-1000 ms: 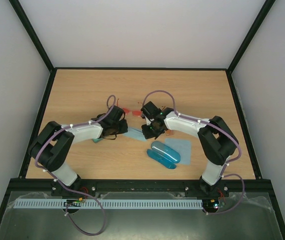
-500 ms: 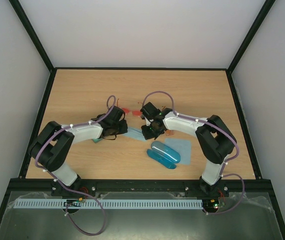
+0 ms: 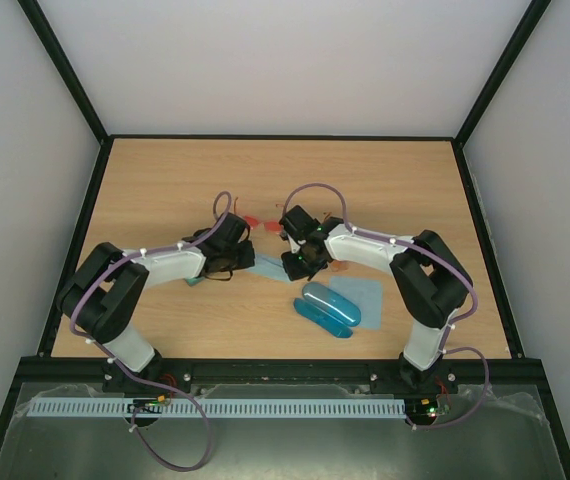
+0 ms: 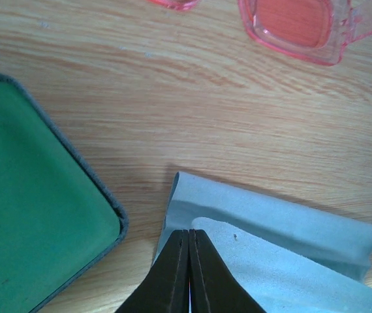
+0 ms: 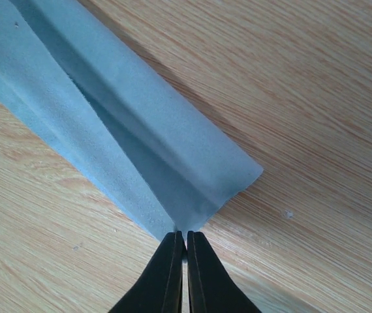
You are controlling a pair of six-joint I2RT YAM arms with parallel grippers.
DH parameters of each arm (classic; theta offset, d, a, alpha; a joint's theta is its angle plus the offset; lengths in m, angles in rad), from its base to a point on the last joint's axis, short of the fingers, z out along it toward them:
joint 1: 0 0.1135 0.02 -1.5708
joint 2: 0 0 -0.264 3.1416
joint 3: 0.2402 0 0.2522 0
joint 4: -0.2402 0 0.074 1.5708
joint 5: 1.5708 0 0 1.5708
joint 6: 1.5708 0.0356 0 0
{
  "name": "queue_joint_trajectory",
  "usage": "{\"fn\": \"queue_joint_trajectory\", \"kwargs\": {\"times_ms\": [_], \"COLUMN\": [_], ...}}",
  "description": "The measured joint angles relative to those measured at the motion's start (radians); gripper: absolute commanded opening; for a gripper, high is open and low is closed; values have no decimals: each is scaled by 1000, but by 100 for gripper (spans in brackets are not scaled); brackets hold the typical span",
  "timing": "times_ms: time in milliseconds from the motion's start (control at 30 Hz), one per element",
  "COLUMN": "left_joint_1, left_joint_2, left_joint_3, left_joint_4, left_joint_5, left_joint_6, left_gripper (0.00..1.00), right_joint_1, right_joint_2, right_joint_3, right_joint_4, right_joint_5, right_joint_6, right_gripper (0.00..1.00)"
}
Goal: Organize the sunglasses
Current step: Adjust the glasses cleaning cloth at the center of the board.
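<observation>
The left claw (image 4: 189, 233) is pinching one end of the blue cloth (image 4: 284, 241), jaws shut on it. The right claw (image 5: 185, 236) is gripping the opposite folded corner the same way. The pink sunglasses (image 4: 297, 26) are lying just beyond the cloth, clear of it, near the green case (image 4: 29, 215). Both claws should be moving together, holding the fold taut and level.

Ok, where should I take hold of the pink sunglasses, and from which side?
Come straight down and pinch across one lens, a finger on each long rim. The pink sunglasses seem to lie flat on the table, lens up, leaving no edge to reach sideways. The left gripper, shut on the cloth, is close by.
</observation>
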Motion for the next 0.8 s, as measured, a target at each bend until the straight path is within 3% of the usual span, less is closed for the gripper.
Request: {"fn": "queue_joint_trajectory", "kwargs": {"times_ms": [433, 667, 800], "left_joint_1": [-6, -6, -8], "left_joint_2": [-4, -25, -39], "left_joint_3": [-27, -27, -33], "left_joint_4": [-7, -8, -15], "left_joint_5": [-1, -3, -6], "left_joint_6": [-2, -6, -9], "left_gripper": [12, 21, 32], "right_joint_1": [12, 15, 15], "right_joint_2": [0, 0, 0], "right_joint_3": [-1, -3, -2], "right_joint_4": [0, 0, 0], "right_joint_5": [-2, -2, -1], "right_joint_6": [-3, -3, -3], "right_gripper": [8, 11, 15]}}
